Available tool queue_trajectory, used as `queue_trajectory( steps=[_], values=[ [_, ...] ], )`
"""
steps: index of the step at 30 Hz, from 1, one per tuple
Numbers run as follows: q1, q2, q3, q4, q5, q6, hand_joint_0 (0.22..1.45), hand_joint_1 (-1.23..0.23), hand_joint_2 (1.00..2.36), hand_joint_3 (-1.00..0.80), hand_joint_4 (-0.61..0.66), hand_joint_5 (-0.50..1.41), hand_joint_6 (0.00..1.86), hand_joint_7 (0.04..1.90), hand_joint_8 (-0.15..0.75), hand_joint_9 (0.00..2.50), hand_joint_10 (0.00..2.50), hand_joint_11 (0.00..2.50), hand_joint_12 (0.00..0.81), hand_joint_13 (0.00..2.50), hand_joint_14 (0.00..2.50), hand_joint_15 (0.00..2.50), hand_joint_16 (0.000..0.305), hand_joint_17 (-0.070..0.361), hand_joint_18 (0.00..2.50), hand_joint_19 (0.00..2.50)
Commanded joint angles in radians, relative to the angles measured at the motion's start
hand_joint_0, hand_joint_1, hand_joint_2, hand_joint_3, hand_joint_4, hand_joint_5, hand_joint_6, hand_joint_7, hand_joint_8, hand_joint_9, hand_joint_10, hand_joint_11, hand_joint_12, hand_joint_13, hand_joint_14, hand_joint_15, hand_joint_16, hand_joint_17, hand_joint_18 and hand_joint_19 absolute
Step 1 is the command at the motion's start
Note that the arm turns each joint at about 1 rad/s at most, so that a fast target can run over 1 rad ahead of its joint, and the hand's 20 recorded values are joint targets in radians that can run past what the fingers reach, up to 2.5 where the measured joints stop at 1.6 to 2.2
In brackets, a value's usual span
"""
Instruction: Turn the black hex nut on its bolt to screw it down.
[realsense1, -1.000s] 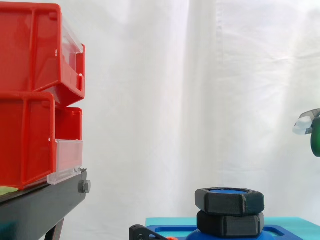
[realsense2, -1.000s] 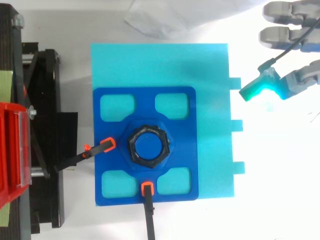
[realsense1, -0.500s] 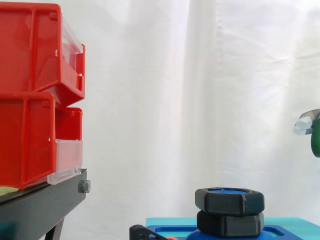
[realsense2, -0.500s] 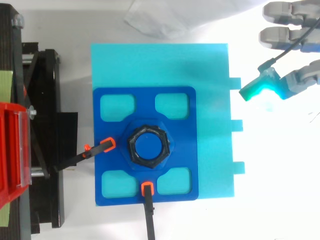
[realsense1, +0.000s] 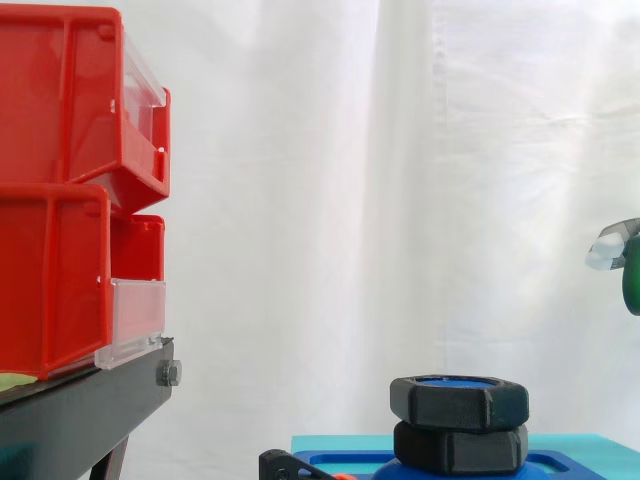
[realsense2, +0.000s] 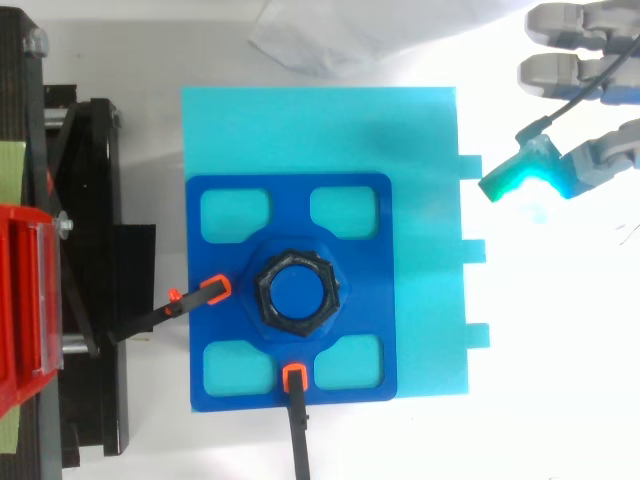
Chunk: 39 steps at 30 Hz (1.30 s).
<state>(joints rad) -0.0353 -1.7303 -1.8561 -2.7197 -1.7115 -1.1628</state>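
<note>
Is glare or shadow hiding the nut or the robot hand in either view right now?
Top view: the table around the robot hand is blown out white, yet its green fingertip stands clear; the black hex nut is evenly lit. Side view: the nut is dark against the bright white curtain, its outline plain.

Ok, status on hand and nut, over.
Hand open, right of the cyan plate, off the work. Black hex nut on blue bolt, untouched. Nothing between them.
</note>
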Motion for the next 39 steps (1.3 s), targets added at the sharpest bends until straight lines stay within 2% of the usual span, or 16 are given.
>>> queue_trajectory(
  steps=[1,4,6,9,39],
  values=[
    [0.0,0.0,0.002,0.0,0.001,0.0,0.44,-0.37,1.0,-0.5,0.05,-0.3,0.5,0.62,0.18,0.06,0.0,0.0,0.376,0.0,0.0,0.0,0.07,0.158,0.15,0.27],
    [0.0,0.0,0.0,0.0,0.001,0.0,0.43,-0.34,1.0,-0.5,0.04,-0.3,0.5,0.64,0.177,0.01,0.0,0.0,0.375,0.0,0.0,0.0,0.069,0.155,0.09,0.29],
    [0.0,0.0,0.0,0.0,0.001,0.0,0.43,-0.37,1.0,-0.5,0.06,-0.3,0.5,0.63,0.184,0.06,0.0,0.0,0.379,0.0,0.0,0.0,0.07,0.158,0.14,0.27],
    [0.0,0.0,0.0,0.0,0.001,0.0,0.43,-0.35,1.0,-0.5,0.04,-0.3,0.5,0.64,0.174,0.0,0.0,0.0,0.374,0.0,0.0,0.0,0.069,0.155,0.09,0.29],
    [0.0,0.0,0.0,0.0,0.001,0.0,0.43,-0.38,1.0,-0.5,0.04,-0.3,0.5,0.64,0.166,0.0,0.0,0.0,0.376,0.0,0.0,0.0,0.069,0.155,0.07,0.3]
  ],
)
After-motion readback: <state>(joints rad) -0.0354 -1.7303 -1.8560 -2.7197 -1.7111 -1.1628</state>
